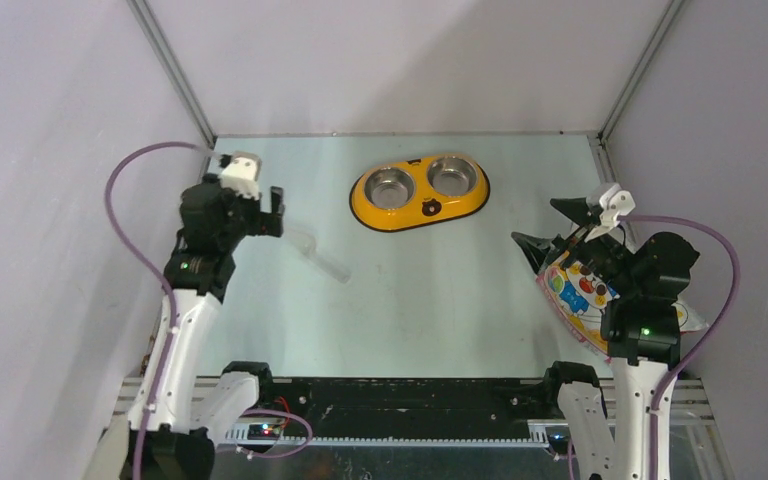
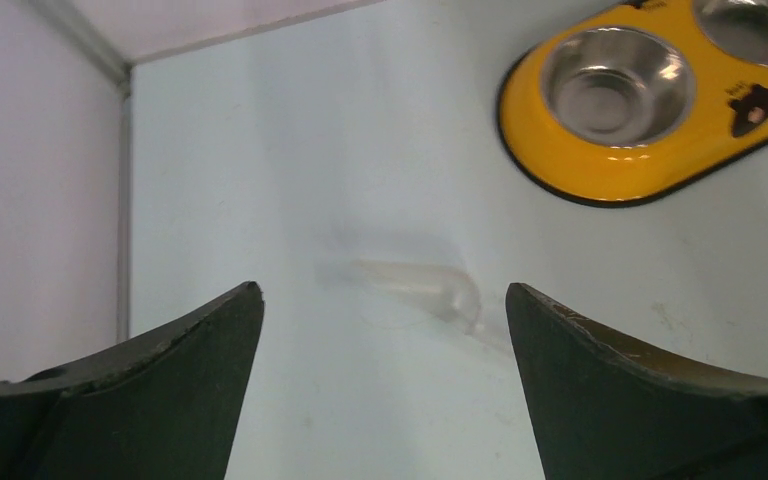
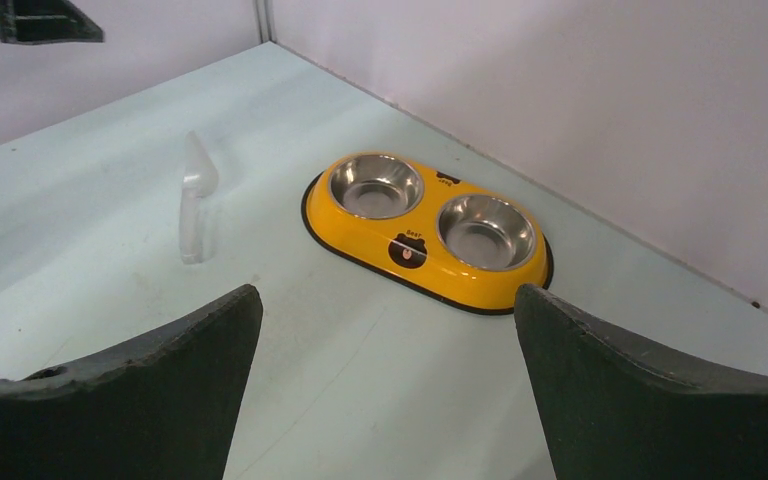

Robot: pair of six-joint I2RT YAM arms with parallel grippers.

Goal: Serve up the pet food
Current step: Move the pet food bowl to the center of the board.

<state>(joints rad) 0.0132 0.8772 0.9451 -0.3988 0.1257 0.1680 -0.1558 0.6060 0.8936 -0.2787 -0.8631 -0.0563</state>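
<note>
The yellow-white foil bag (image 1: 578,290) with the cartoon cat lies at the right edge of the table, partly hidden under my right arm. No kibble shows. The yellow double bowl (image 1: 420,190) stands at the far middle with both steel cups empty; it also shows in the left wrist view (image 2: 600,170) and the right wrist view (image 3: 360,235). The clear plastic scoop (image 1: 322,256) lies left of centre. My left gripper (image 1: 278,212) is open and empty above the table just left of the scoop (image 2: 430,290). My right gripper (image 1: 537,222) is open and empty above the bag's far end, pointing at the bowl.
Grey walls with metal corner posts close the table on the left, back and right. The scoop (image 3: 197,195) lies between the left gripper and the bowl. The arm bases and a black rail sit along the near edge (image 1: 410,400).
</note>
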